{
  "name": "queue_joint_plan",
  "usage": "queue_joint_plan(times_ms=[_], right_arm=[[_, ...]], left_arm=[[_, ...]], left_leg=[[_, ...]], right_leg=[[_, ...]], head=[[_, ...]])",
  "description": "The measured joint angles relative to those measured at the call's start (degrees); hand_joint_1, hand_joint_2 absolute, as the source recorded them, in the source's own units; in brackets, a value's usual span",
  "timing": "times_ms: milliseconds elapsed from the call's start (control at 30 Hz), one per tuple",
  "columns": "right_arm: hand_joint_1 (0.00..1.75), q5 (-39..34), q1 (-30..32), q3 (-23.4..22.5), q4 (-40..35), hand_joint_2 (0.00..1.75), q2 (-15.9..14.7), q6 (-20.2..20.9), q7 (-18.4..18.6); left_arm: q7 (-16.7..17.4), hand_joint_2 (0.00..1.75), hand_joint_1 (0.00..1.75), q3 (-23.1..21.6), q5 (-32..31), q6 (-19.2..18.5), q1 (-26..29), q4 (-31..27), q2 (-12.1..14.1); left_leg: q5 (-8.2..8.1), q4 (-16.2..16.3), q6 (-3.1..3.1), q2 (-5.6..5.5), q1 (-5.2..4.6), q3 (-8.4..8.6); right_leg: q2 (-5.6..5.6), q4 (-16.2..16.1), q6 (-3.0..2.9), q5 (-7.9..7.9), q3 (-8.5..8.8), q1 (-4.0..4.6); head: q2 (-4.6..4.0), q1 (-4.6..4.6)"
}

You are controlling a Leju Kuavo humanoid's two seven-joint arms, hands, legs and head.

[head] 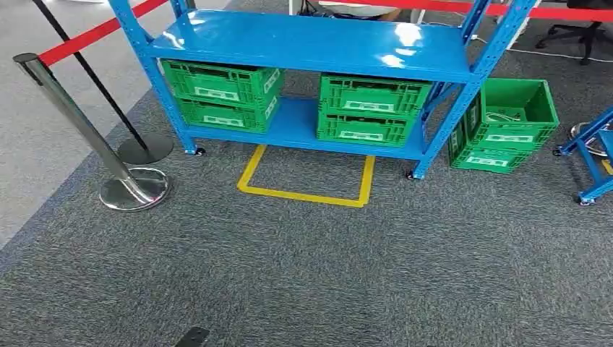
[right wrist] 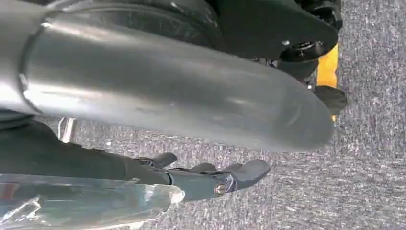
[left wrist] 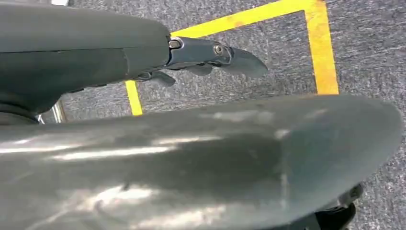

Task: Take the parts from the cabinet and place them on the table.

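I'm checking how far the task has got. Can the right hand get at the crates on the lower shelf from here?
Probably not yet: the right hand hangs by the carpet, and open carpet with the yellow square lies before the crates.

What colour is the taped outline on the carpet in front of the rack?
Yellow; the taped outline shows best in the head view.

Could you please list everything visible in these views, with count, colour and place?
Shelving rack: one, blue, straight ahead on the carpet.
Crates on the rack's lower shelf: four, green, stacked two on the left and two on the right.
Crates beside the rack: a green stack on the floor to its right; the top one is open.
Floor marking: one, yellow, open rectangle in front of the rack.
Barrier posts: two, one chrome and one dark, leaning at the left.
Barrier tape: red, far left.
Left hand: grey, hanging, holding nothing.
Right hand: grey, hanging, holding nothing.
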Motion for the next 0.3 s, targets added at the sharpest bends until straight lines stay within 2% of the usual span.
queue_joint_plan(times_ms=[100, 300], right_arm=[[0.0, 0.0, 0.0, 0.0, 0.0, 0.0, 0.0, 0.0, 0.0], [0.0, 0.0, -0.01, 0.0, 0.0, 0.0, 0.0, 0.0, -0.02]], left_arm=[[0.02, 0.0, 0.0, 0.04, 0.0, -0.02, -0.02, 0.0, 0.02], [0.0, 0.0, 0.0, 0.09, 0.0, -0.07, -0.01, 0.0, 0.02]], left_leg=[[0.0, 0.0, 0.03, 0.0, -0.02, 0.0], [0.05, -0.03, 0.03, 0.0, 0.06, 0.0]], right_leg=[[0.0, -0.02, 0.29, -0.07, -0.01, -0.02], [0.0, 0.05, 0.35, -0.1, -0.13, 0.05]], head=[[0.0, -0.02], [0.0, -0.04]])
